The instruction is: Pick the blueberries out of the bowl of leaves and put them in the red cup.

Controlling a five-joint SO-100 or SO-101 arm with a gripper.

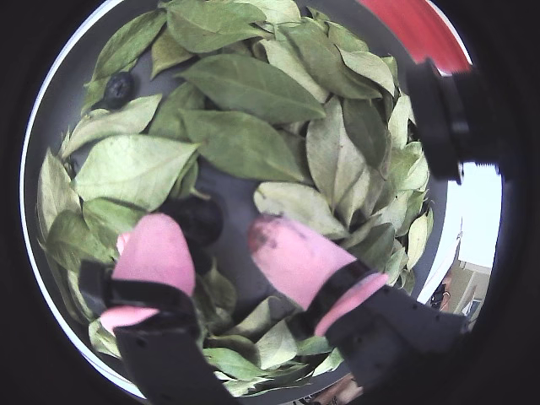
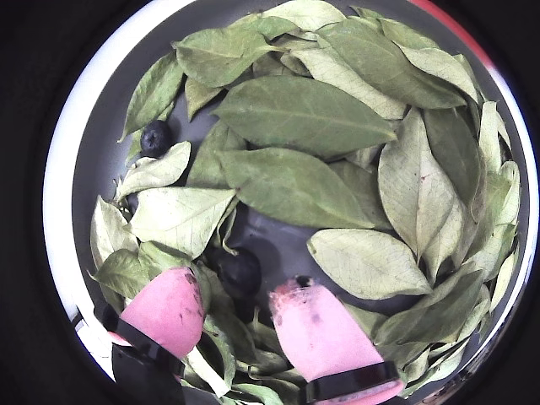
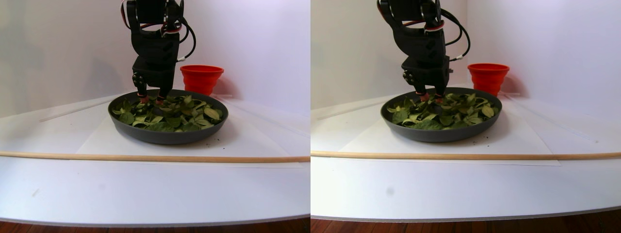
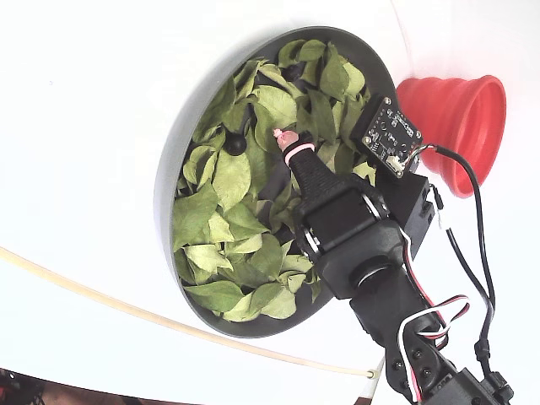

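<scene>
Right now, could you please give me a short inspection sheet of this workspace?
Surface: white table, clean.
Bowl: dark grey, full of green leaves.
Blueberries: one just beyond the pink fingertips; another near the rim.
Red cup: behind the bowl in the stereo pair view; contents hidden.
Clutter: thin wooden rod in front of the bowl.
Gripper: open, tips down in the leaves just short of a berry.
Cables: black lead and servo wires on the arm, clear of the bowl.
Surroundings: plain white walls.

Blueberries among leaves in bowl; red cup behind.
</scene>
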